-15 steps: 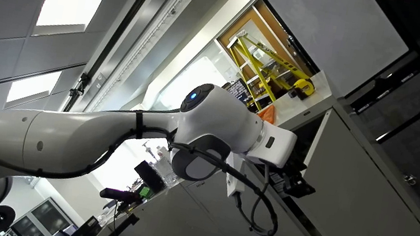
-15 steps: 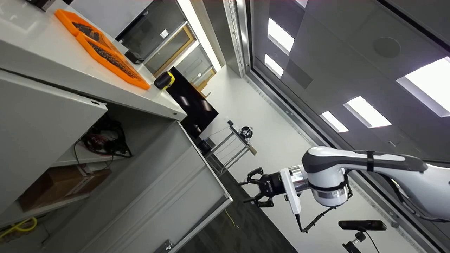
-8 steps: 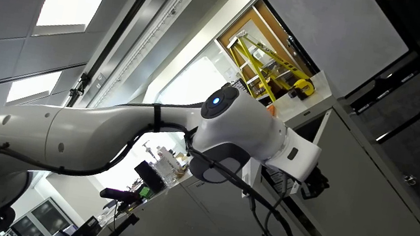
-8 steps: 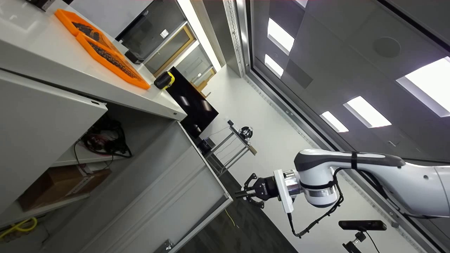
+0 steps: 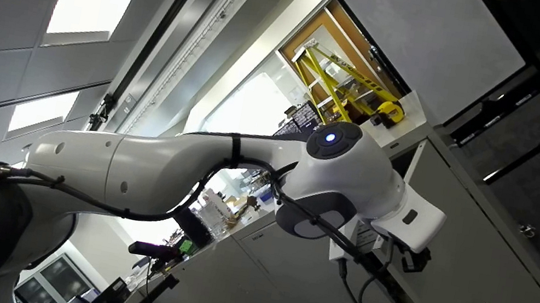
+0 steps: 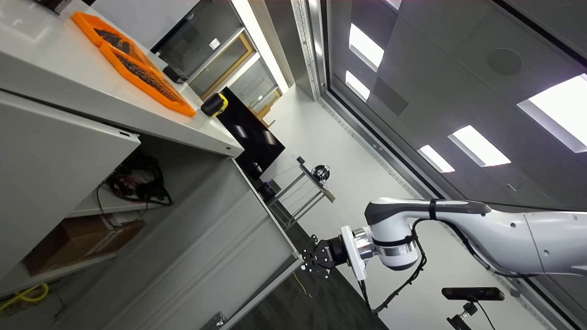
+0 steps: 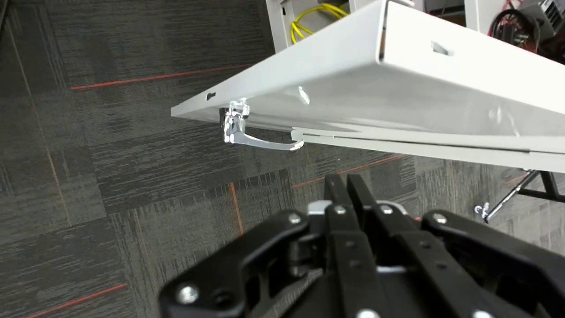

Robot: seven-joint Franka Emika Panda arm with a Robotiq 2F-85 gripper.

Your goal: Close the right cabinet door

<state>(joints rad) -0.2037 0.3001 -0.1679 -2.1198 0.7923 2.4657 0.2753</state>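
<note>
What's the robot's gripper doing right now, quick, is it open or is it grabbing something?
Gripper: closed, holding nothing.

Rectangular lights (image 6: 479, 145) glow in a grey ceiling (image 6: 440, 27) across the upper right of the frame in an exterior view — a pale wall (image 6: 348, 169) beside it, a glossy black panel (image 6: 250, 135) left of center and a metal-framed stand (image 6: 287, 187) near the middle. A yellow stepladder (image 5: 329, 85) shows against brown woodwork (image 5: 320, 20) at the upper center of an exterior view — a large grey board (image 5: 425, 29) edged in black to its right. Dark carpet tiles (image 7: 70, 176), crossed by thin red lines (image 7: 159, 77), cover the left of the wrist view.
</note>
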